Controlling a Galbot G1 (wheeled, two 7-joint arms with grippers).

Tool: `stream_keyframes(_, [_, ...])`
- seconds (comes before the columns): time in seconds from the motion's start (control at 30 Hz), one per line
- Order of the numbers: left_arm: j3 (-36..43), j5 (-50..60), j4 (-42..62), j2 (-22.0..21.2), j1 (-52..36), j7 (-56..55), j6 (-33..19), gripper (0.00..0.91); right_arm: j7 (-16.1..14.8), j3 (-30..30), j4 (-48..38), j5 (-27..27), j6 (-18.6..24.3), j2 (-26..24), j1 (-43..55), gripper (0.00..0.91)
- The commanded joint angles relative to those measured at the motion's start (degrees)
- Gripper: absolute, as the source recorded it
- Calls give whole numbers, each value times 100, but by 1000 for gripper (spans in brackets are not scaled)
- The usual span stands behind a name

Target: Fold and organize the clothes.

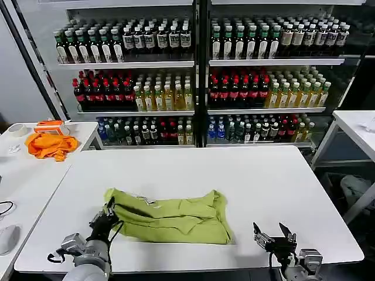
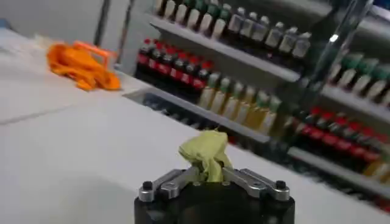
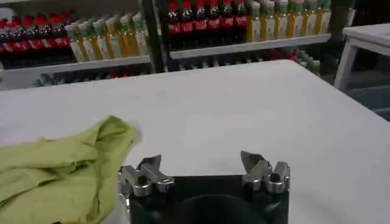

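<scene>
The green T-shirt [image 1: 170,215] lies bunched near the table's [image 1: 246,175] front edge, toward the front-left corner. The left gripper [image 1: 107,218] sits at its left end, fingers pinched on a tuft of cloth. The right gripper [image 1: 273,236] waits near the front-right corner, fingers spread and empty, apart from the shirt. This looks like the opening of a fold; the next move likely calls for carrying that held end across, or bringing the right gripper in. The left wrist view confirms the pinch on the cloth [image 2: 207,155]; the right wrist view shows the shirt's near end [image 3: 67,167] beside the gaping fingers [image 3: 149,170]
</scene>
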Motion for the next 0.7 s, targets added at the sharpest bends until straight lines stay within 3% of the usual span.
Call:
stream_keyframes(0.03, [1691, -1499, -621, -592, -344, 110, 136, 20, -4, 4, -21, -9, 9, -15, 28, 907])
stream_keyframes(0.27, [2705, -529, 405, -1293, -831, 79, -125, 20, -17, 68, -39, -1, 42, -83, -3, 907])
stream_keyframes(0.6, [3174, 977, 1632, -2050, -1427, -239, -396, 20, -15, 21, -70, 20, 42, -151, 90, 907])
stream_keyframes(0.67, [3262, 1424, 1828, -2124, -1495, -242, -417, 101, -12, -11, -113, 25, 40, -161, 135, 907])
stream_keyframes(0.7, [3307, 1641, 1963, -2146, -1539, -228, -424, 413, -13, -23, -127, 26, 39, -162, 151, 907])
